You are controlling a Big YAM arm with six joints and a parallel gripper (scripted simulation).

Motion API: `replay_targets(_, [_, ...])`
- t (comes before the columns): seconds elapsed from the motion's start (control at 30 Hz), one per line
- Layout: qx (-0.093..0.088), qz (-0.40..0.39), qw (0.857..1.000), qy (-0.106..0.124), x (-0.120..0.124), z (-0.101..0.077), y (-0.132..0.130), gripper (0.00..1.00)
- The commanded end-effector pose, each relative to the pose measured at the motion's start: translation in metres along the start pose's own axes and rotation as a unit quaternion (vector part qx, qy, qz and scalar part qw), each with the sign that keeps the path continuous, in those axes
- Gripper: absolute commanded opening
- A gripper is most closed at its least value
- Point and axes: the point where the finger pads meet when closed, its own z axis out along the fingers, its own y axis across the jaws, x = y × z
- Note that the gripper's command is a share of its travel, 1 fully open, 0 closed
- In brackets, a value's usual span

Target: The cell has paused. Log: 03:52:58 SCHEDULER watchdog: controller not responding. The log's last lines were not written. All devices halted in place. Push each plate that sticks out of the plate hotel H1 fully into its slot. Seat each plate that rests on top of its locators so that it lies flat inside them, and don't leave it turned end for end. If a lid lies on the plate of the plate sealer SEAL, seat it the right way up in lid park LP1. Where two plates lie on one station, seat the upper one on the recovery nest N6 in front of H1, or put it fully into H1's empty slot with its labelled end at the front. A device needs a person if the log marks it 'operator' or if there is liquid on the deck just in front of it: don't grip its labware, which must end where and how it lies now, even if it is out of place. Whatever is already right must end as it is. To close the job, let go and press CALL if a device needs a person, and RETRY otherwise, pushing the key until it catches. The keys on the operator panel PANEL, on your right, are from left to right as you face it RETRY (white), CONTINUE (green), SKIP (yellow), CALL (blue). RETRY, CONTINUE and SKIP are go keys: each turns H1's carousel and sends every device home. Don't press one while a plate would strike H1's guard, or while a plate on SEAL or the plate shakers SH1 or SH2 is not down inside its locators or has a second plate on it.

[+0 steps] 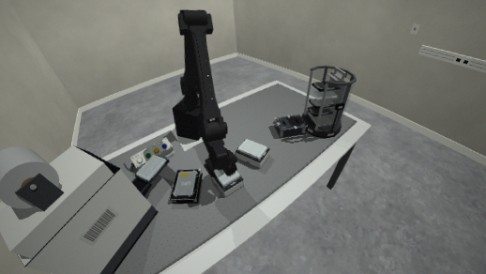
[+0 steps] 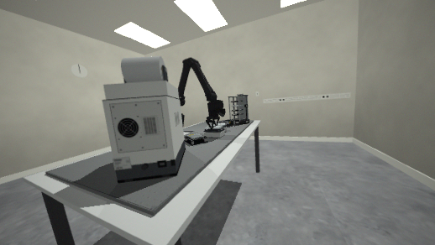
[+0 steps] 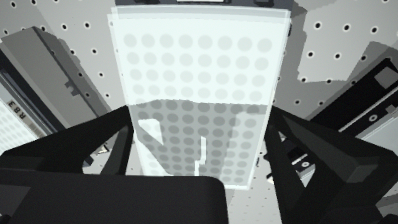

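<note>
My gripper (image 1: 228,175) (image 2: 212,125) (image 3: 198,112) reaches down over the middle shaker, one finger at each long side of a pale plate (image 1: 229,179) (image 3: 200,70). Both fingertips meet its edges, so it looks shut on the plate. Two slightly offset clear outlines show at the plate's far end; whether it lies flat is hidden. The second shaker (image 1: 253,161) bears a pale plate (image 1: 253,148). A dark nest (image 1: 173,197) holds a flat piece with an orange mark. The sealer (image 1: 100,220) (image 2: 143,126) has a pale plate (image 1: 152,168) at its front. Hotel H1 (image 1: 336,126) holds several plates.
A dark, empty-looking nest (image 1: 290,124) stands in front of the hotel. The panel (image 1: 136,165) carries white, green, yellow and blue keys behind the sealer's plate. In the wrist view a labelled plate (image 3: 14,129) is close on the left and a black nest (image 3: 350,95) on the right.
</note>
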Motion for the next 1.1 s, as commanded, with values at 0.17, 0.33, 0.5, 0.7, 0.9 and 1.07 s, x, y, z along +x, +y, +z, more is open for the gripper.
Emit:
replay_targets(0.17, [0.0, 0.0, 1.0, -0.005, -0.0043, 0.0045, 0.0039, 0.84])
replay_targets(0.33, [-0.001, 0.0, 1.0, -0.004, -0.0025, 0.0061, 0.0038, 0.84])
replay_targets(0.5, [-0.001, 0.001, 1.0, -0.002, -0.0009, 0.0079, 0.004, 0.84])
replay_targets(0.7, [0.0, -0.001, 1.0, -0.007, -0.0062, 0.0059, 0.0037, 0.84])
replay_targets(0.9, [0.0, 0.0, 1.0, -0.006, -0.0056, 0.0082, 0.003, 0.84])
replay_targets(1.07, [0.001, -0.002, 1.0, -0.01, -0.0086, 0.0059, 0.0035, 0.84])
